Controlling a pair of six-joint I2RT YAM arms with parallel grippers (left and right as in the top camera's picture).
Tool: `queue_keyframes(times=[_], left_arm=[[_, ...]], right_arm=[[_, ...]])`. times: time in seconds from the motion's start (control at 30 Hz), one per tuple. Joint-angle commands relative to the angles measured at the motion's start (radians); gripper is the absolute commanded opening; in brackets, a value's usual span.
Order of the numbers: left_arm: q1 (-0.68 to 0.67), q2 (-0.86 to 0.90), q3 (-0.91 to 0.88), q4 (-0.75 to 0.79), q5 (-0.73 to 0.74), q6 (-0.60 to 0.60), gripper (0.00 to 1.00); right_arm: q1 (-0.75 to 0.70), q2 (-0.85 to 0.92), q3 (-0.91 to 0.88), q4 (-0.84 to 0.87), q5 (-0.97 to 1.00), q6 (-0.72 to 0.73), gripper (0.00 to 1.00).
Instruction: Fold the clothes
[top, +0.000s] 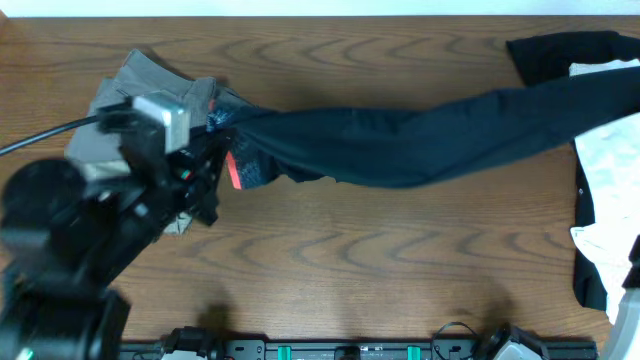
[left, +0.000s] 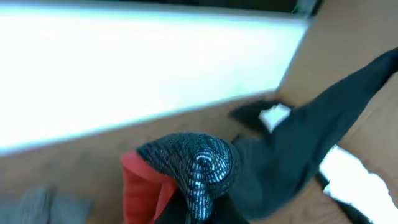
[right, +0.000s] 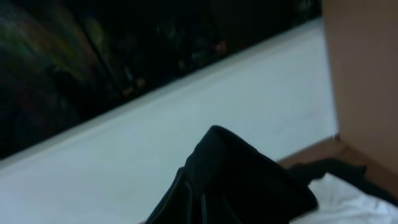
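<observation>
The long black trousers (top: 400, 140) hang stretched across the table from left to right. My left gripper (top: 213, 150) is shut on their waistband, where the red lining (top: 232, 170) shows. In the left wrist view the grey inner band (left: 199, 165) and red lining (left: 140, 186) bunch right at my left gripper's jaws (left: 199, 214), and the trouser leg (left: 298, 143) runs away to the right. In the right wrist view black trouser cloth (right: 249, 180) covers my right gripper's jaws (right: 214, 214) and is pinched there. The right gripper's fingers are out of the overhead view.
A grey-beige garment (top: 140, 90) lies under the left arm at the far left. A white garment (top: 610, 150) and a black one (top: 560, 50) lie piled at the right edge. The white garment also shows in the right wrist view (right: 348, 199).
</observation>
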Motion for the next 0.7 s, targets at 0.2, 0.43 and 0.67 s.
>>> queue_keyframes(times=[0.2,0.43,0.67], left_arm=[[-0.009,-0.013,0.422,-0.166,-0.029,0.024,0.06],[-0.009,-0.005,0.512,-0.341,-0.336,0.036,0.06],[-0.009,0.142,0.465,-0.399,-0.433,0.037,0.06]], right_arm=[[-0.026,-0.036,0.33,-0.156,0.076,0.013,0.01],[-0.026,0.011,0.398,-0.198,0.166,0.011,0.01],[-0.025,0.198,0.398,-0.296,0.124,-0.023,0.01]])
